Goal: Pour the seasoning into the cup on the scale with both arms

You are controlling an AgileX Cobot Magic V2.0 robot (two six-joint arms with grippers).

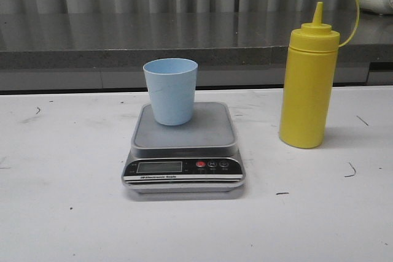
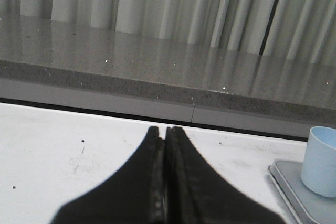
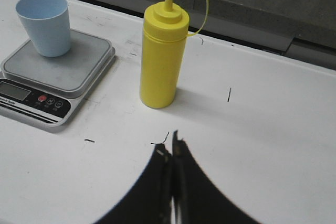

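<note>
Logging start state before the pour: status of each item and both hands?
cup: upright on scale, looks empty
scale: flat on table, display blank
seasoning bottle: upright on table, cap off, hanging by tether
left hand: shut, empty
right hand: shut, empty

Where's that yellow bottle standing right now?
In the front view the bottle stands upright on the white table, on the right side, just right of the scale that carries the blue cup.

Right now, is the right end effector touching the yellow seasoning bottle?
Apart. The right wrist view shows bare white table between the shut right end effector and the seasoning bottle, which stands upright beside the scale.
</note>
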